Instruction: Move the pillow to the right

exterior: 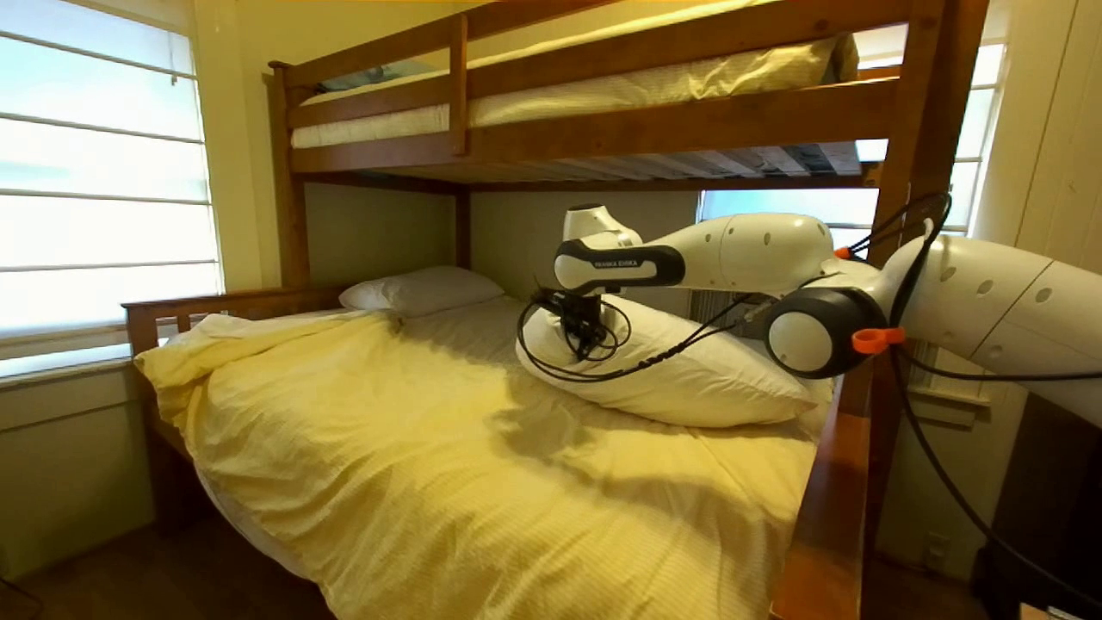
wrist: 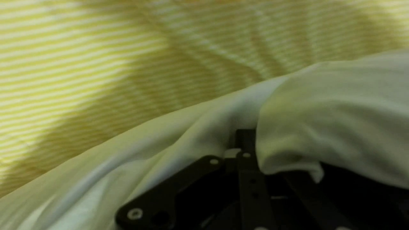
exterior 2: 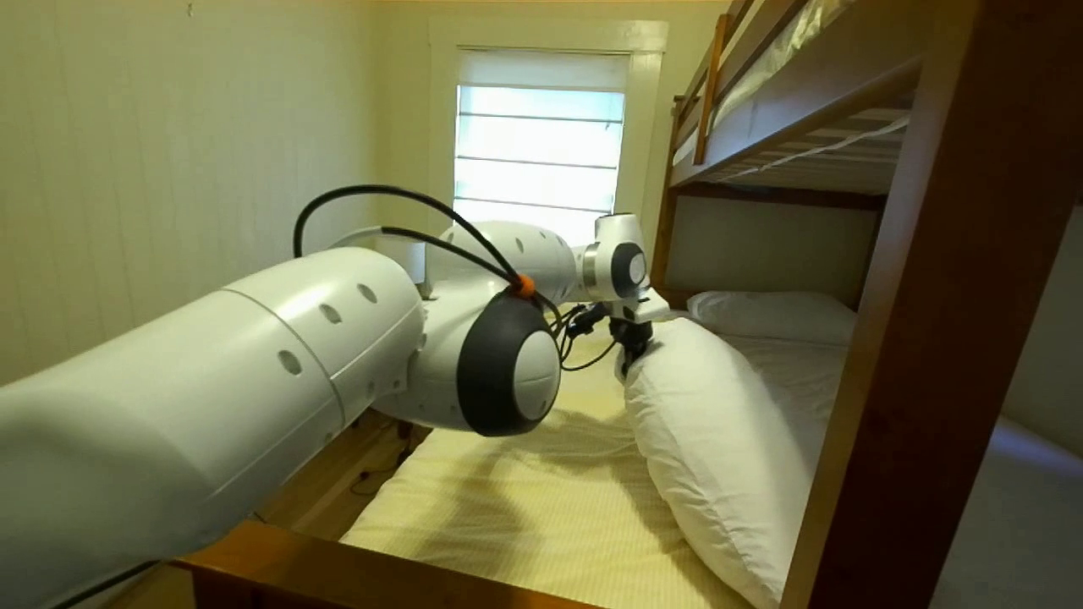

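- Wrist view: the gripper (wrist: pixel 250 142) pinches the pillow (wrist: pixel 338 124) between its dark fingers (wrist: pixel 253 188), pale fabric bunched about them (a fold hides part of one).
- Pillow, position: in both exterior views, over the yellow bedding (exterior: pixel 405 448) on the lower tier of the bunk bed (exterior: pixel 654 131), tilted, raised at the gripper and lowest at its opposite end.
- Flatter pillow (exterior: pixel 426 291): lying on the same tier, well apart from the gripped one.
- Robot arm (exterior: pixel 758 250): extended above the bedding, in both exterior views.
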Available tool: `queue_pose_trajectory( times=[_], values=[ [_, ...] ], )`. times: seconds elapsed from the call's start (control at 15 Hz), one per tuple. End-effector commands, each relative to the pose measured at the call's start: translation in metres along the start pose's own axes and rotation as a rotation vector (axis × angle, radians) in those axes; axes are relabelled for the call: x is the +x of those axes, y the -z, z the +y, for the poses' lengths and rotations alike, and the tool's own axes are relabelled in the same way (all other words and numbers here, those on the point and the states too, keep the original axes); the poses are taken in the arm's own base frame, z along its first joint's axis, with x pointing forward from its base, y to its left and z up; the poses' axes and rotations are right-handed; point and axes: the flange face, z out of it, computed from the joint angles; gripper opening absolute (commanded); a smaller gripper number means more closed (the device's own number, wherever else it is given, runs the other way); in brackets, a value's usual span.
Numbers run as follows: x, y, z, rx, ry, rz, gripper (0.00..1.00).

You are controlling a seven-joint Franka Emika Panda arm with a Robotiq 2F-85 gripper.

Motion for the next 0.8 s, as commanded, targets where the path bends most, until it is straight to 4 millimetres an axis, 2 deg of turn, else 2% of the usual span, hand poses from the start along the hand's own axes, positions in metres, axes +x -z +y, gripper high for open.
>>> queue_pose_trajectory(
  times=[0.0,0.13,0.27,0.33,0.47,0.67,0.73],
  values=[
    [0.075,0.004,0.002,0.055,-0.173,0.049,0.0],
    [0.09,0.005,0.002,0.08,-0.251,0.072,0.0],
    [0.09,0.007,-0.001,0.106,-0.305,0.118,0.0],
    [0.079,0.005,-0.002,0.106,-0.262,0.095,0.0],
    [0.041,0.01,-0.01,0.131,-0.123,-0.021,0.0],
    [-0.023,0.033,-0.017,0.152,0.019,-0.162,0.0],
    [-0.044,0.042,-0.017,0.14,0.06,-0.206,0.26]
  ],
)
